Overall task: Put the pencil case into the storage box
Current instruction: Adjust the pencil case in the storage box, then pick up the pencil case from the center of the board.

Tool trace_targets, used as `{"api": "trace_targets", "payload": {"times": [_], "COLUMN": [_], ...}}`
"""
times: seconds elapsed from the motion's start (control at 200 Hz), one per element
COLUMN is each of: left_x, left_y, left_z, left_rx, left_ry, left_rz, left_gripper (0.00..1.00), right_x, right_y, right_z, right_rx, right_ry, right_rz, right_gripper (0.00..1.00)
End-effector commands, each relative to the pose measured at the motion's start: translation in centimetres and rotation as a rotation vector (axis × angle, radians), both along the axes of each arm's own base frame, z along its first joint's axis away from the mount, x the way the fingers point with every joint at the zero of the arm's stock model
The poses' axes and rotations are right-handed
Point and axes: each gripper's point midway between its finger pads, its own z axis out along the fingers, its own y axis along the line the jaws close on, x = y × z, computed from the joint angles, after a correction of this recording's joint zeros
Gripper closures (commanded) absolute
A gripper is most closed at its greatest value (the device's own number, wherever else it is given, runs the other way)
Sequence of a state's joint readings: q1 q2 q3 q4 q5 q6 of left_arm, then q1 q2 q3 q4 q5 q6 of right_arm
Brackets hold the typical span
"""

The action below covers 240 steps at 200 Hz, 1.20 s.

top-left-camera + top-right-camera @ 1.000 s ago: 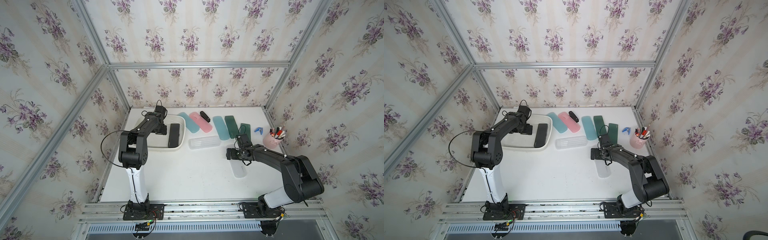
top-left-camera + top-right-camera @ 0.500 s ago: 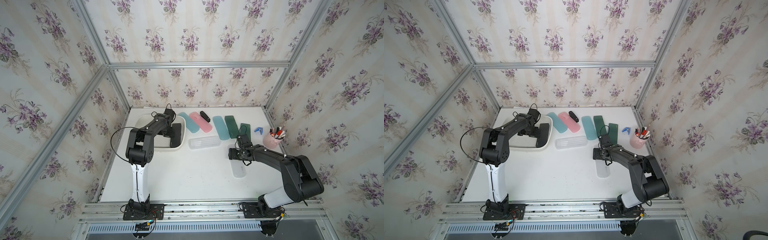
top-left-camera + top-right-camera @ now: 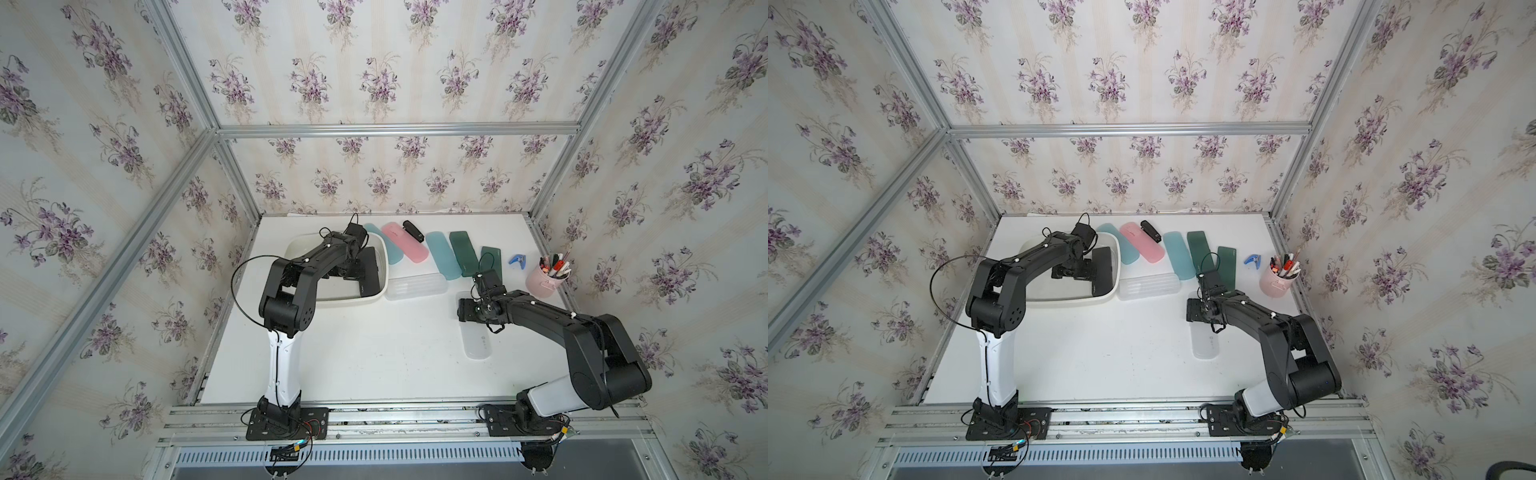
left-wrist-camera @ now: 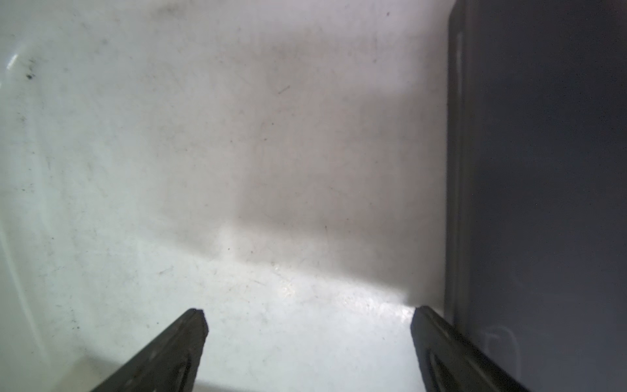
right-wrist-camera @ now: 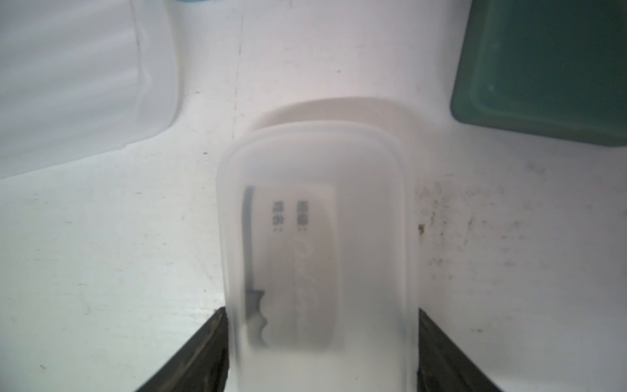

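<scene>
The right claw [image 5: 320, 315] is closed on the frosted translucent rounded plastic pencil case [image 5: 312, 210], a finger pressed to each long side. This case is seen on the white counter [image 3: 374, 357], right of centre, well apart from the shallow white plastic storage box [image 3: 351, 301] at far left. The right arm is stretched low, leftward. The left claw [image 4: 307, 312] is held wide inside the box, just beside a black rectangular pencil case [image 4: 543, 169], with its arm bent over the rim.

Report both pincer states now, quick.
Left pincer: open, empty, inside the storage box beside the black pencil case.
Right pincer: closed on the frosted pencil case.
</scene>
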<state>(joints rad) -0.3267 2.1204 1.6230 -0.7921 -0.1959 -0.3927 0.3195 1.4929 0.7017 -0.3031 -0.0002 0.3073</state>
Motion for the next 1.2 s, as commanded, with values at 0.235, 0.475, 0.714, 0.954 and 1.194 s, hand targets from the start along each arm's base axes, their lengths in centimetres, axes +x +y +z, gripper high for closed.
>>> {"api": "trace_targets", "payload": {"times": [0.235, 0.475, 0.714, 0.954, 1.194], "left_x": [-0.6, -0.8, -3.7, -6.5, -7.8], "left_y": [0.4, 1.6, 3.1, 4.1, 5.1], "left_z": [2.9, 8.3, 11.9, 10.9, 9.3], "left_rx": [0.035, 0.055, 0.069, 0.072, 0.071], "left_ry": [-0.037, -0.123, -0.196, -0.188, -0.160], "left_rz": [-0.008, -0.043, -0.050, -0.047, -0.031], "left_gripper": [0.01, 0.01, 0.01, 0.01, 0.01], "right_x": [-1.1, -0.7, 1.4, 4.2, 7.8], "right_y": [0.4, 0.1, 2.1, 5.5, 10.2], "right_z": [-0.3, -0.1, 3.1, 5.9, 8.5], "right_rx": [0.022, 0.009, 0.088, 0.120, 0.146], "right_ry": [0.047, 0.023, -0.083, -0.134, -0.181], "right_rz": [0.019, 0.011, 0.046, 0.111, 0.178], "right_gripper": [0.26, 0.30, 0.36, 0.36, 0.36]}}
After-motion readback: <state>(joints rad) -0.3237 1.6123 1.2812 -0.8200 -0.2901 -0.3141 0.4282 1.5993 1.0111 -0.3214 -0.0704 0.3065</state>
